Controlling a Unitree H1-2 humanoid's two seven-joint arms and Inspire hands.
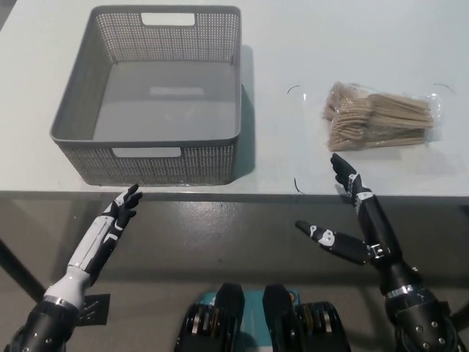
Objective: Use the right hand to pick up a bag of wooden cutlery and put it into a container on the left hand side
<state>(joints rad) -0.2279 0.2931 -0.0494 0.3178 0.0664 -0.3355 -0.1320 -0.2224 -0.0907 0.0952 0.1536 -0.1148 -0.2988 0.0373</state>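
- The bag of wooden cutlery [381, 116] is lying flat on the white worktop [293, 44], over on the right side. It's clear plastic with the pale wooden pieces bunched up inside. Nothing is touching it.
- The right hand [355, 213] is black and sits at the near edge of the worktop, just nearer than the bag and a bit left of it. Its fingers are spread and pointing toward the bag, with the thumb stuck out to the left. It's released and holding nothing, and to me that looks like a hand lined up for a reach, not a grab in progress.
- The grey perforated container [146, 167] is on the left side of the worktop, well apart from the bag. As far as I can see there's nothing in it. It has an open top and a wide floor, so it should be an easy target for a drop.
- The left hand [121, 213] is resting low, just nearer than the container's near wall, with loose fingers and nothing in it. It's parked out of the way, which makes sense since this is the right hand's job.
- My guess is the pickup hasn't started. The next move needs a reach forward and slightly right, and crinkly plastic could slip in the grip.
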